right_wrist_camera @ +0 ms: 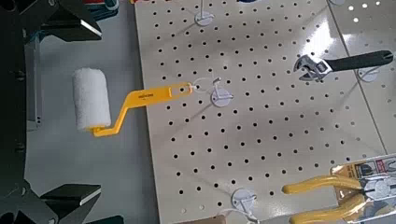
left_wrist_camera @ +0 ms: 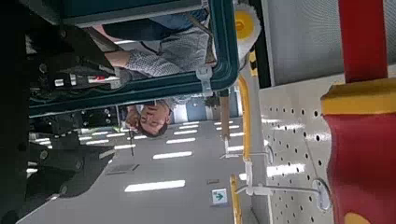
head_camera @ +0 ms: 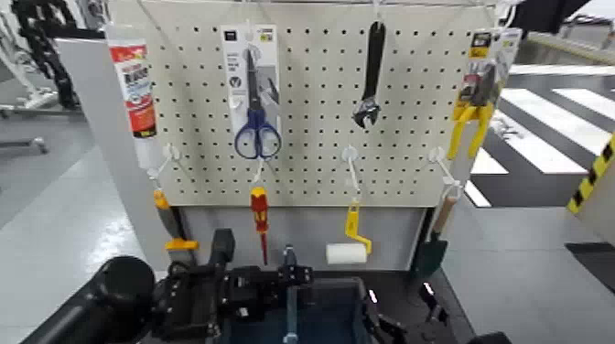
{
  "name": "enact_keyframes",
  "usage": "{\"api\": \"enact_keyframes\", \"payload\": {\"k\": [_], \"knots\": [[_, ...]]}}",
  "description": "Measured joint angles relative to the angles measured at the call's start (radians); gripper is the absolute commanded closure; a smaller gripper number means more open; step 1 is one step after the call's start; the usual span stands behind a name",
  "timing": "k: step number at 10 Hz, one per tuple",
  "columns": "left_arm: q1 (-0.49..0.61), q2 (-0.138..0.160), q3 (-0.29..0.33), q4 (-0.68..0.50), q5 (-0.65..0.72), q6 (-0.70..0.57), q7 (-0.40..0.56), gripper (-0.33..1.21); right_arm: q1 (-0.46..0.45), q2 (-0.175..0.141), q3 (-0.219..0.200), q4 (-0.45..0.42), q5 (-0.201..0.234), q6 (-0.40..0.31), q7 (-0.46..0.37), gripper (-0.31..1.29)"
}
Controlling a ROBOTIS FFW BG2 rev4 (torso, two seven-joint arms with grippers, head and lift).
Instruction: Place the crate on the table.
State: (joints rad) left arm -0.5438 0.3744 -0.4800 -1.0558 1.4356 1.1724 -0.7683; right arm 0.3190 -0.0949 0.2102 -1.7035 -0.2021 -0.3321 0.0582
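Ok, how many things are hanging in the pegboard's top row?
4: from left to right, a white tube, blue-handled scissors, a black-handled wrench and yellow-handled pliers. None seem hidden.

Left claw (head_camera: 261,285) open, low centre; right claw (head_camera: 401,297) open, lower right

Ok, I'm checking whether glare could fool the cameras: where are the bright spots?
Head view: shine on the glossy floor at left; left wrist view: lit ceiling lights and streaks on the pegboard; right wrist view: glare near the wrench.
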Motion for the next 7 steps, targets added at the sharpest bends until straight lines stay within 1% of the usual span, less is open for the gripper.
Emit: {"api": "enact_keyframes", "payload": {"k": [1, 2, 3, 7], "knots": [[-0.001, -0.002, -0.003, 0.005, 0.000, -0.009, -0.003, 0.43, 0.000, -0.001, 0.000, 0.001, 0.000, 0.000, 0.001, 0.15], [-0.001, -0.003, -0.006, 0.010, 0.000, -0.017, -0.003, 0.30, 0.000, -0.001, 0.000, 0.001, -0.001, 0.001, 0.001, 0.15], [-0.001, -0.005, -0.006, 0.013, -0.001, -0.025, -0.007, 0.05, 0.000, -0.002, 0.000, 0.001, -0.002, 0.001, 0.001, 0.15], [0.007, -0.011, -0.009, 0.016, 0.000, -0.053, -0.028, 0.04, 0.000, -0.002, 0.000, 0.001, -0.003, 0.001, 0.001, 0.15]]}}
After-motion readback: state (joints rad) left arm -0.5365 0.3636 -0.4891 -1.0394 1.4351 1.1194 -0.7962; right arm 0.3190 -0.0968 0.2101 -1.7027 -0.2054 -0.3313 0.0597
